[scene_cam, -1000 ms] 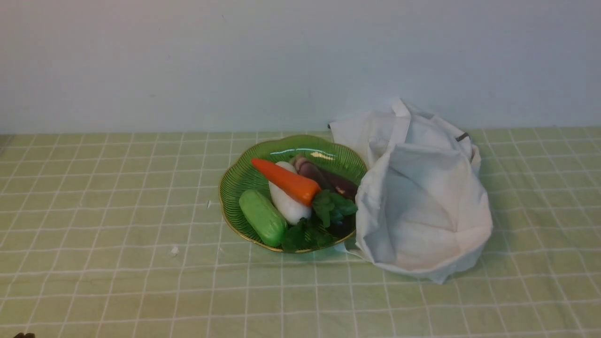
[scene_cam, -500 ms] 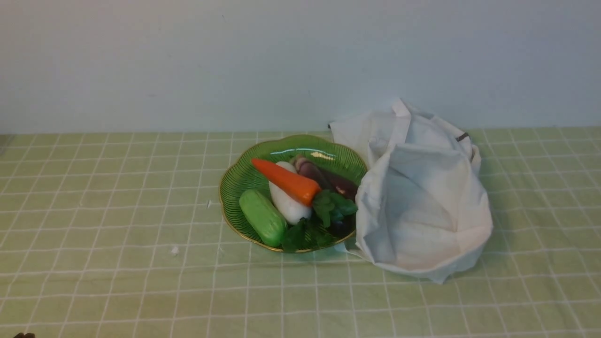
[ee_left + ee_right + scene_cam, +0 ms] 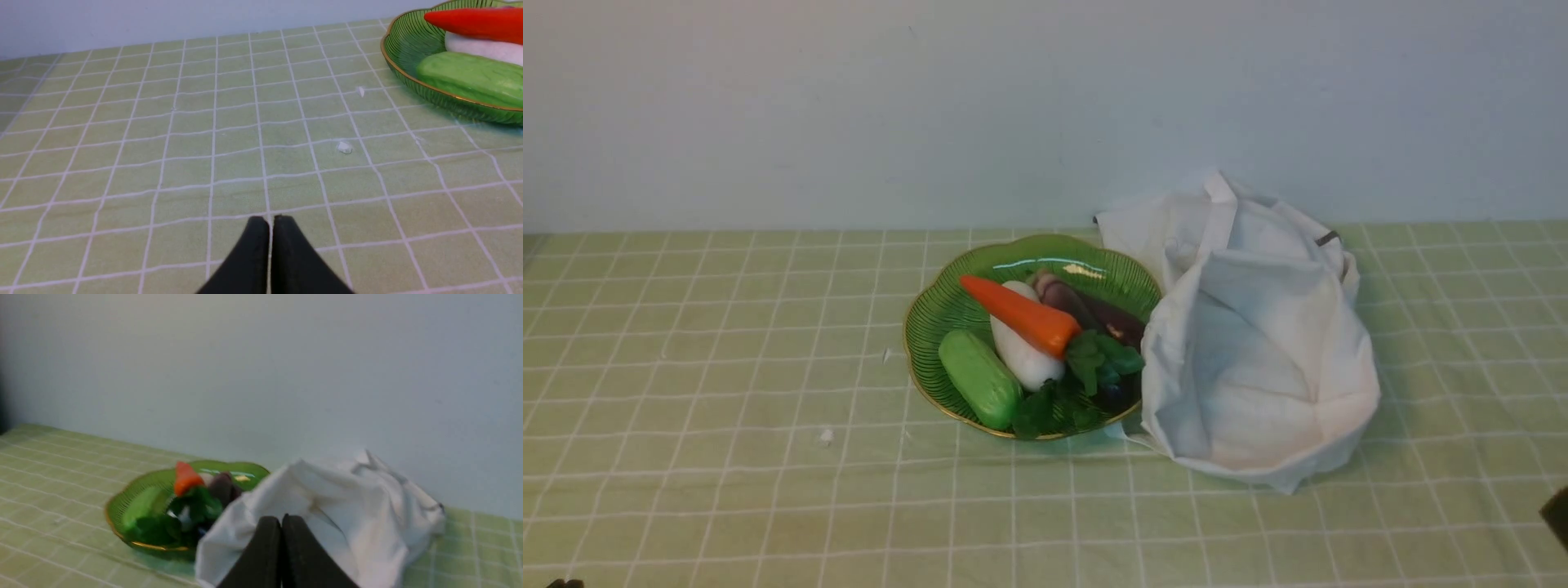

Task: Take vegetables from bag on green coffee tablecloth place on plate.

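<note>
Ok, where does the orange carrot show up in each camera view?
Front: carrot lies atop the white vegetable on the plate.
Left wrist: carrot, cut by the frame edge, over the white vegetable.
Right wrist: carrot blurred, on the plate beside the bag.
Shared landmark: the plate's gold rim.

Ahead of me stands a plain pale grey wall (image 3: pixel 849 106), evenly lit, running the full width of my front view. Two small white bits lie on my left side. The first scrap (image 3: pixel 886 355) sits just beside the plate (image 3: pixel 913 327), apart from its left rim. The second scrap (image 3: pixel 827 436) lies nearer to me and further left. Both are too small for me to tell what they are.
</note>
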### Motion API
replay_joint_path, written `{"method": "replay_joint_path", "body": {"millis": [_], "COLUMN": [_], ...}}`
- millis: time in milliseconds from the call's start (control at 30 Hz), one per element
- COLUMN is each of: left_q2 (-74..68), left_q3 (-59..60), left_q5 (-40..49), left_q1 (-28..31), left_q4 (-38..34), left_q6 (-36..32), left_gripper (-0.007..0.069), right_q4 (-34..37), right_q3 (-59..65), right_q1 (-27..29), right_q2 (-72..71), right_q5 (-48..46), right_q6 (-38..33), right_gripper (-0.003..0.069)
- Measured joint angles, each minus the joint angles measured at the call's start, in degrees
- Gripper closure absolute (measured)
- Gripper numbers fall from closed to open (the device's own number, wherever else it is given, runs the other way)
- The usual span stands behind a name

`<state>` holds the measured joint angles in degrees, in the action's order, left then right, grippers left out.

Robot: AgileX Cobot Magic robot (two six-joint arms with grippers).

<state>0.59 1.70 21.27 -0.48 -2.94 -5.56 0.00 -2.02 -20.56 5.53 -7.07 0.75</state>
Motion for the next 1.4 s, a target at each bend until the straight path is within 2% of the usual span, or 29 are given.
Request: {"method": "replay_joint_path", "body": {"millis": [200,433,533,833,1400], "left_q2": [0.00,0.00,0.00,0.00,0.00], "left_q3": [0.00,0.00,0.00,0.00,0.00], "left_q5": [0.00,0.00,0.00,0.00,0.00], "left_q1": [0.00,0.00,0.00,0.00,0.00], "left_q4": [0.00,0.00,0.00,0.00,0.00], "left_q6": [0.00,0.00,0.00,0.00,0.00], "left_gripper": [0.0629,0.0629,0.0629,0.0629,0.0629], "right_q4": [-6.16,-3.94,-1.79,0.32,0.42], "right_q3": [0.75,2.13,3.48,3.57,3.57], "right_q1": [8.83,16.64,18.27,19.67,19.67], "right_q2": [-1.69,-5.33,-6.09,-6.16,-6.16], "right_q5": [-4.70,-10.31,-11.01,-13.13,-13.19], "right_q6": [5.87,5.65,4.19,-2.13,-2.07], "right_gripper": [0.0673,0.0673,0.0673,0.0673,0.0673]}}
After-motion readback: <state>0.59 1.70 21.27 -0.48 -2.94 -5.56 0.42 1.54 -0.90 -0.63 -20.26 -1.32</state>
